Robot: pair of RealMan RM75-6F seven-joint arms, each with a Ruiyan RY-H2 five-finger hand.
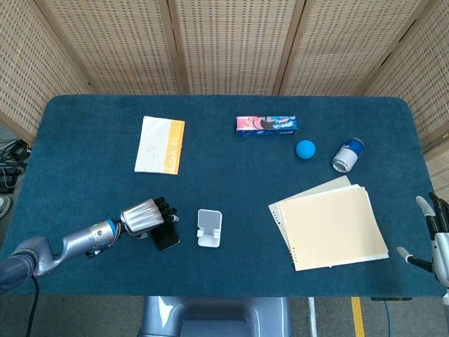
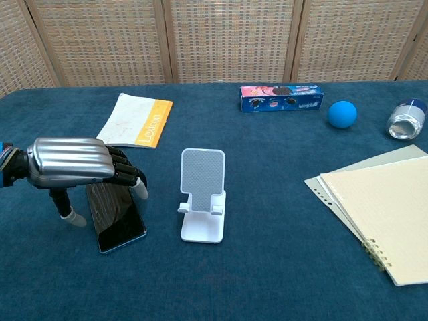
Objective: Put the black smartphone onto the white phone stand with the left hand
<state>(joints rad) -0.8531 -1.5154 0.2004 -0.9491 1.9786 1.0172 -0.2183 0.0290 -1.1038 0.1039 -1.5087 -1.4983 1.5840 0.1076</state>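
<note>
The black smartphone [image 1: 168, 239] [image 2: 118, 218] lies flat on the blue table, screen up, just left of the upright white phone stand [image 1: 209, 228] [image 2: 202, 198]. My left hand [image 1: 144, 216] [image 2: 73, 160] arches over the phone's far end. Its thumb reaches down beside the phone's left edge and its fingers [image 2: 131, 179] curl down at the right edge. The phone still rests on the cloth and I see no firm grip. My right hand [image 1: 436, 235] shows only in the head view at the table's right front edge, fingers apart and holding nothing.
A white and orange notepad [image 1: 161, 144] [image 2: 134, 120] lies behind the left hand. A cookie box [image 1: 266, 126], a blue ball [image 1: 305, 149] and a tipped can [image 1: 347, 155] sit at the back right. A spiral notebook [image 1: 331, 225] covers the right front.
</note>
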